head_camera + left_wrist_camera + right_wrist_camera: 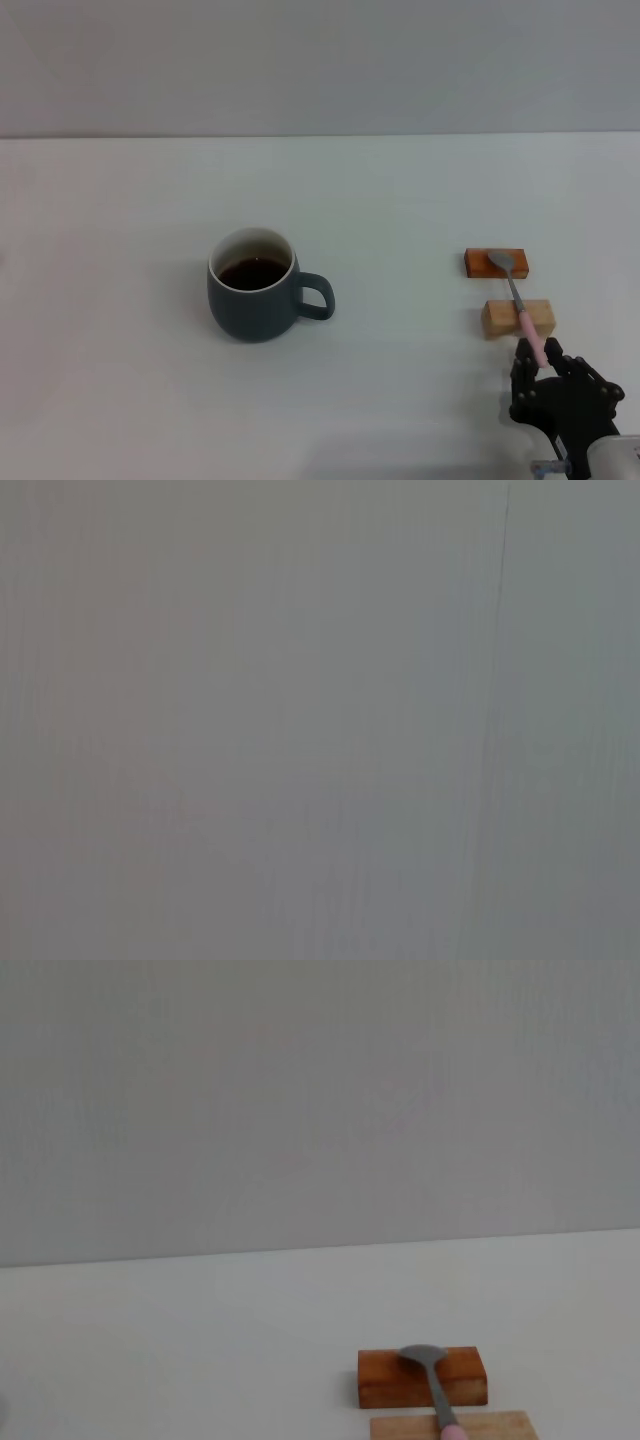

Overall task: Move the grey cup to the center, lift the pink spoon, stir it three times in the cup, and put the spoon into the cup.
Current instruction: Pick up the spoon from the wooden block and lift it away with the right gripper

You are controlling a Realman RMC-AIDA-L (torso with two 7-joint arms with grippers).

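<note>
The grey cup stands left of the table's middle in the head view, handle pointing right, with dark liquid inside. Far to its right, the pink spoon lies across two blocks, its silver bowl on the far one and its pink handle running toward me. My right gripper sits at the near right edge, open, with the end of the handle between its fingers. In the right wrist view the spoon shows over both blocks. My left gripper is out of view.
The orange-brown block and the pale wooden block hold the spoon above the white table. A grey wall rises behind the table's far edge. The left wrist view shows only a plain grey surface.
</note>
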